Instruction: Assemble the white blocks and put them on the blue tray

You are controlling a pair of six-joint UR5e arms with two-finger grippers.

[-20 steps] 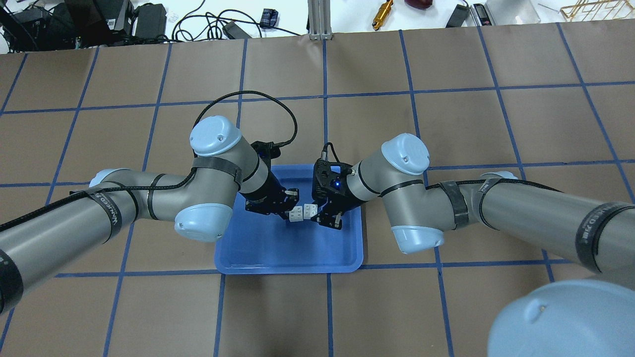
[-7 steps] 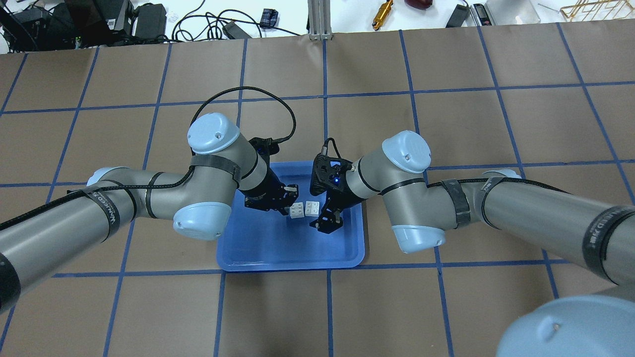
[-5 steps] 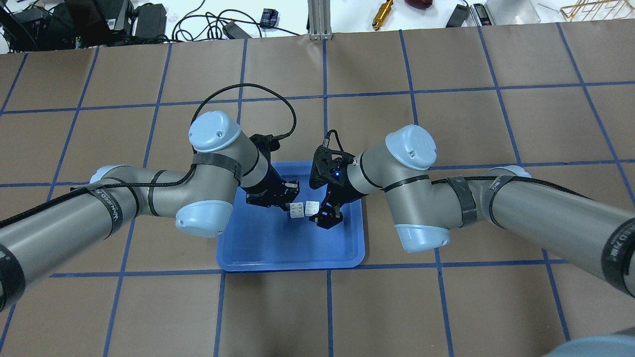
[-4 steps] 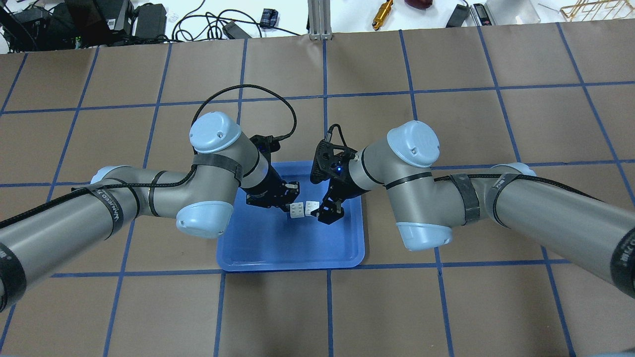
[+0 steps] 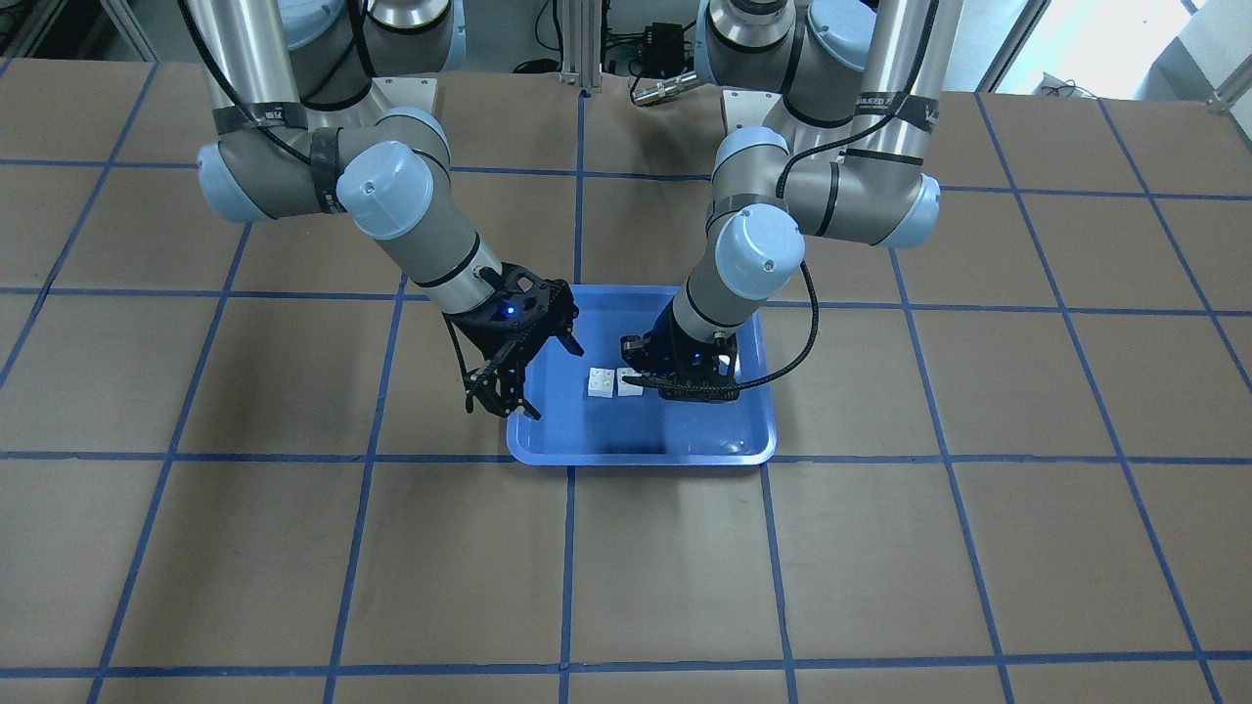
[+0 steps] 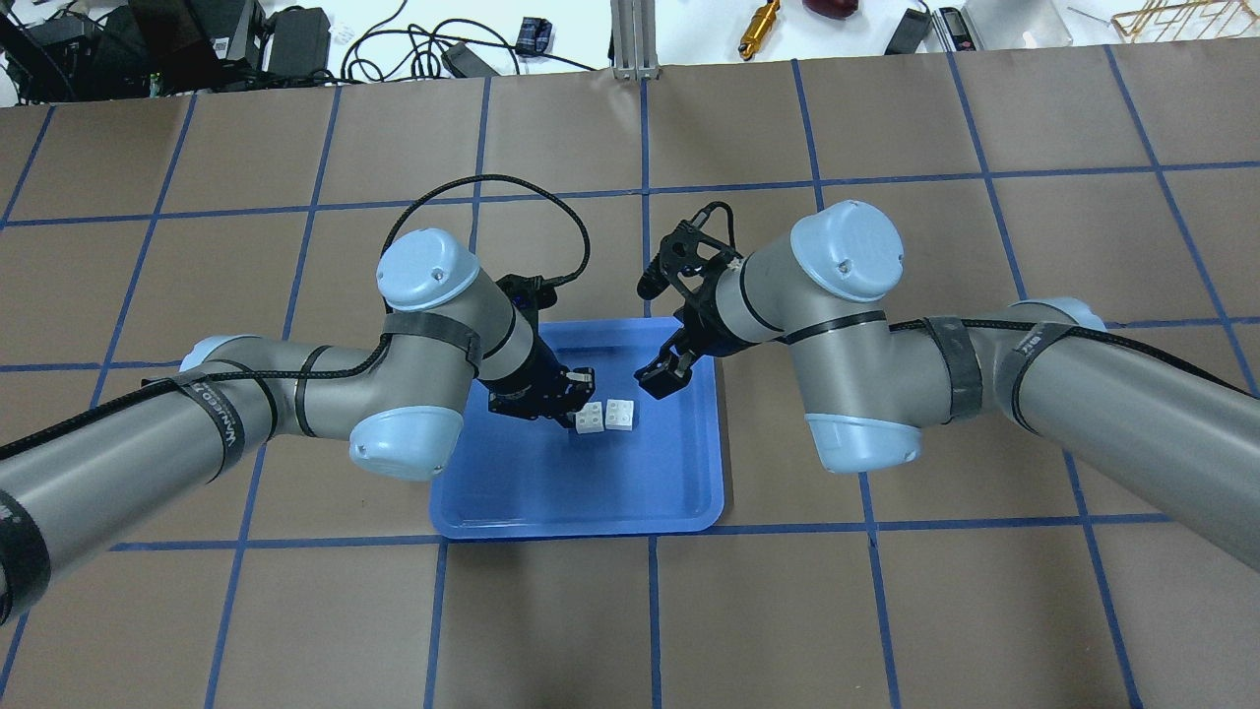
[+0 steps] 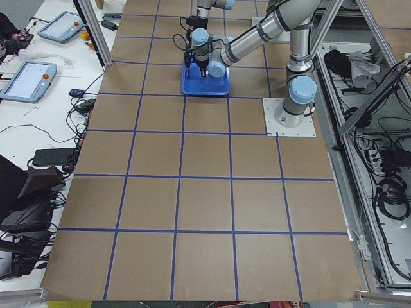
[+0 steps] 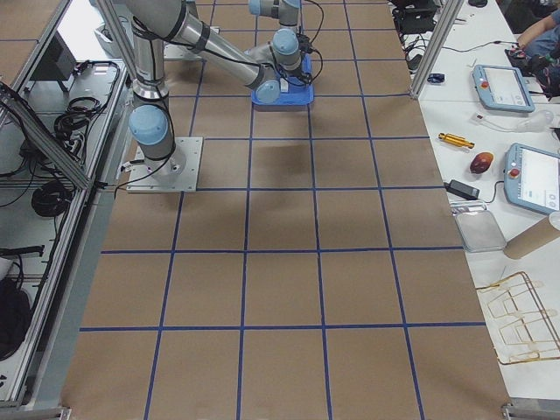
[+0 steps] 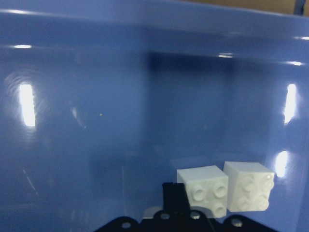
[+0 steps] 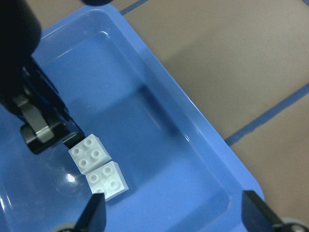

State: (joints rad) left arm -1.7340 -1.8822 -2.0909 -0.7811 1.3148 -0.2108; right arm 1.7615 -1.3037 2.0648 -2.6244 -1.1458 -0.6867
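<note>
Sitting together in a blue tray (image 6: 591, 502), two white blocks (image 6: 618, 414), right jaws spread apart, left jaws' grip unclear.

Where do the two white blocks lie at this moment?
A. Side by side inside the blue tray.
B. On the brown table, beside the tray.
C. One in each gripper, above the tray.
A: the two white blocks sit next to each other, studs up, on the floor of the blue tray.
</note>
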